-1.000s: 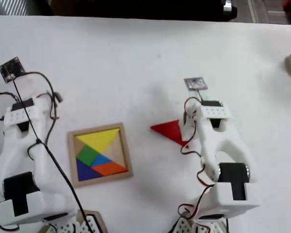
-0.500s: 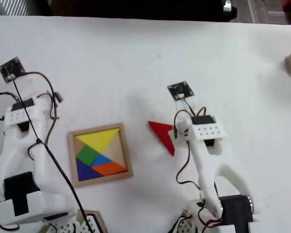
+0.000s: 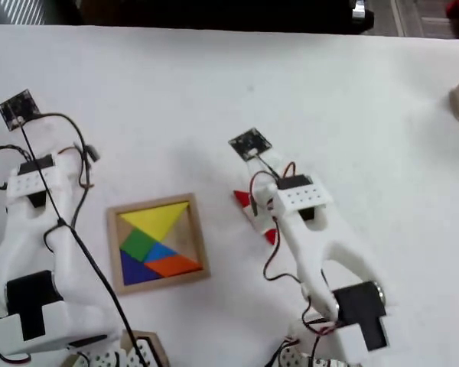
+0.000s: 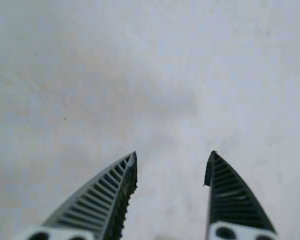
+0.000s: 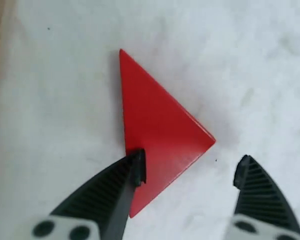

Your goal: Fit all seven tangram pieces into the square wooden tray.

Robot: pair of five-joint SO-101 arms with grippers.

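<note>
High view: wooden tray sits between the two arms, off to the side of the right arm, well apart from its gripper end. Seated in it: yellow triangle, green piece, light blue piece, orange piece, dark blue piece. The bare wood patch on the tray side nearer the right arm looks unfilled. Red triangle is out on the table, mostly tucked under the right arm's front end. The left arm is on the tray's other side. Left wrist view: left gripper has its jaws moderately apart, nothing between them, just white table ahead. Right wrist view: right gripper is spread wide, holding nothing, with the red triangle right below and ahead. One fingertip is over its long edge, the other past its corner over the table; contact can't be told. Progress: roughly five in, and the red one at least is left to pick, carry and fit.
</note>
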